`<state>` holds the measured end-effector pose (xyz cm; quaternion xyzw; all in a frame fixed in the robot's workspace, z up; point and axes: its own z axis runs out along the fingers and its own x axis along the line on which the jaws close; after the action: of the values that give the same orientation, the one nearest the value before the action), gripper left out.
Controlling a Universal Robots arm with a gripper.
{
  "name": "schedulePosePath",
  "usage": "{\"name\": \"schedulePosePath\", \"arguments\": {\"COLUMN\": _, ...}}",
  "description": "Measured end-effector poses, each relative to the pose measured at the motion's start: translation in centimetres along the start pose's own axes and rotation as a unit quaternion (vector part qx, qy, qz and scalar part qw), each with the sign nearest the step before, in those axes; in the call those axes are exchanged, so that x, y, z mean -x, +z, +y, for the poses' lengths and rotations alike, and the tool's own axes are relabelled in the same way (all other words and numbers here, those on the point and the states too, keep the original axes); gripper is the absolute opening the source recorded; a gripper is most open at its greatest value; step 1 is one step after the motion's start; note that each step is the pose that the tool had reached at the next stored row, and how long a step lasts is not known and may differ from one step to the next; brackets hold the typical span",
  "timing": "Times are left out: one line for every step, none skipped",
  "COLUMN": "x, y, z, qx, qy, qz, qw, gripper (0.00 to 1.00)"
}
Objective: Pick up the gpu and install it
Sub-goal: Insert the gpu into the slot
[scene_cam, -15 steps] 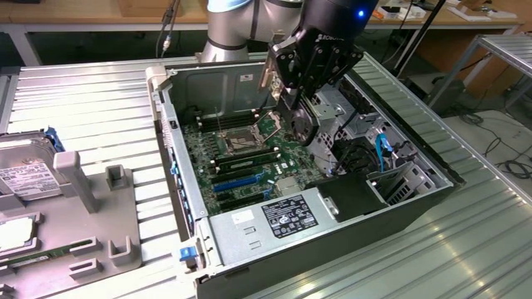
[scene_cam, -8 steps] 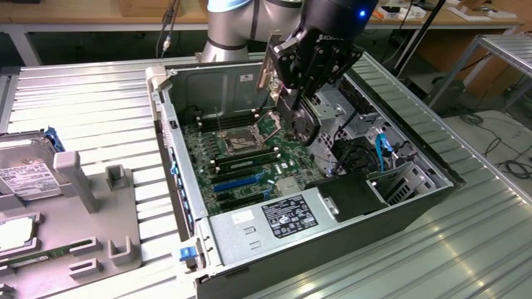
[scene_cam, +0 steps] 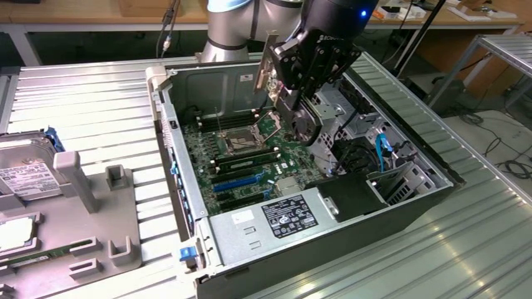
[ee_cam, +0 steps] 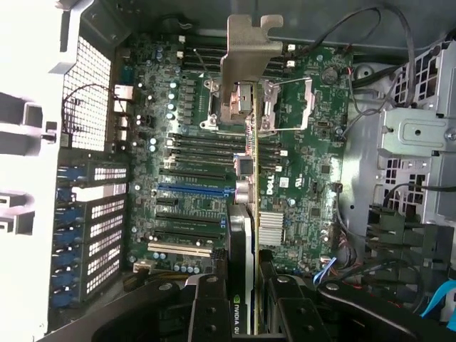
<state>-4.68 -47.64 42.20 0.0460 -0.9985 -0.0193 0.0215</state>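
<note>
My hand [scene_cam: 289,103] is clenched on the gpu [scene_cam: 267,62], one finger on each flat face. I grip it that way so the card hangs on edge, contact edge down toward the board [ee_cam: 306,178], as it must be to enter a slot. The gpu is in the air inside the open case [scene_cam: 171,124], above the middle of the board and touching nothing but my fingers. The case lies on its side on the surface [scene_cam: 91,99], so the slots face up at me.

The exterior view tells me height: the card is clear of the board, with its silver bracket [scene_cam: 264,47] standing above the case's rim. It also takes in the drive [scene_cam: 25,177], well apart on the surface at the exterior view's left.

The wrist view looks straight down the gpu [ee_cam: 244,214] and gives me alignment instead. The card is a thin line lying crosswise to the blue slot [ee_cam: 192,191] and the slots beside it. I judge it is not yet lined up with any of them. The bracket [ee_cam: 246,64] sits over the processor socket, far from the case's rear openings [ee_cam: 107,235].
</note>
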Motion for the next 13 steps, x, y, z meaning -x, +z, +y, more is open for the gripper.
{"name": "schedulePosePath", "arguments": {"x": 0.00, "y": 0.00, "z": 0.00, "qx": -0.0001, "qy": -0.003, "qz": 0.0001, "qw": 1.0000, "gripper": 0.27}}
{"name": "schedulePosePath", "arguments": {"x": 0.00, "y": 0.00, "z": 0.00, "qx": -0.0003, "qy": -0.007, "qz": 0.0003, "qw": 1.0000, "gripper": 0.27}}
{"name": "schedulePosePath", "arguments": {"x": 0.00, "y": 0.00, "z": 0.00, "qx": -0.0004, "qy": -0.009, "qz": 0.0004, "qw": 1.0000, "gripper": 0.27}}
{"name": "schedulePosePath", "arguments": {"x": 0.00, "y": 0.00, "z": 0.00, "qx": -0.0004, "qy": -0.010, "qz": 0.0004, "qw": 0.9999, "gripper": 0.27}}
{"name": "schedulePosePath", "arguments": {"x": 0.00, "y": 0.00, "z": 0.00, "qx": -0.0006, "qy": -0.014, "qz": 0.0006, "qw": 0.9999, "gripper": 0.27}}
{"name": "schedulePosePath", "arguments": {"x": 0.00, "y": -0.01, "z": 0.00, "qx": -0.0008, "qy": -0.018, "qz": 0.0007, "qw": 0.9998, "gripper": 0.27}}
{"name": "schedulePosePath", "arguments": {"x": 0.00, "y": 0.00, "z": 0.00, "qx": -0.0010, "qy": -0.022, "qz": 0.0009, "qw": 0.9997, "gripper": 0.27}}
{"name": "schedulePosePath", "arguments": {"x": 0.00, "y": 0.00, "z": 0.00, "qx": -0.0011, "qy": -0.026, "qz": 0.0010, "qw": 0.9997, "gripper": 0.27}}
{"name": "schedulePosePath", "arguments": {"x": 0.00, "y": 0.00, "z": 0.00, "qx": -0.0011, "qy": -0.027, "qz": 0.0011, "qw": 0.9996, "gripper": 0.27}}
{"name": "schedulePosePath", "arguments": {"x": 0.00, "y": 0.00, "z": 0.00, "qx": -0.0012, "qy": -0.029, "qz": 0.0012, "qw": 0.9996, "gripper": 0.27}}
{"name": "schedulePosePath", "arguments": {"x": 0.00, "y": 0.00, "z": 0.00, "qx": -0.0013, "qy": -0.031, "qz": 0.0013, "qw": 0.9995, "gripper": 0.27}}
{"name": "schedulePosePath", "arguments": {"x": 0.00, "y": 0.00, "z": 0.00, "qx": -0.0014, "qy": -0.032, "qz": 0.0013, "qw": 0.9995, "gripper": 0.27}}
{"name": "schedulePosePath", "arguments": {"x": 0.00, "y": 0.00, "z": 0.00, "qx": -0.0014, "qy": -0.034, "qz": 0.0014, "qw": 0.9994, "gripper": 0.27}}
